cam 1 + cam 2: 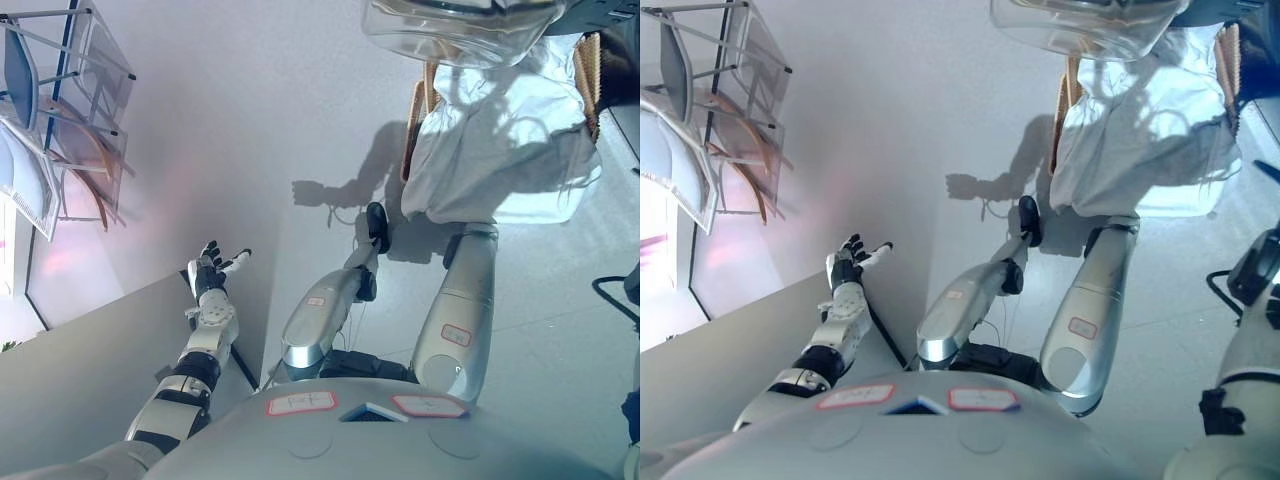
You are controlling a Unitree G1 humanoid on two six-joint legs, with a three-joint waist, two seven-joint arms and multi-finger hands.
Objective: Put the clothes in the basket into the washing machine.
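Observation:
A wicker basket (416,118) stands on the floor at the upper right, ahead of me. A large white garment (500,150) is heaped in it and spills over its near rim. Just beyond the basket, at the top edge, is the washing machine's clear round door (450,30). My left hand (212,268) is raised out to the left, far from the basket, open with fingers spread and holding nothing. My right hand (1260,268) shows only in part at the right edge, low beside the basket.
Metal-framed chairs (70,130) are stacked at the upper left. A grey flat panel (90,360) runs along the lower left under my left arm. Pale floor lies between the panel and the basket.

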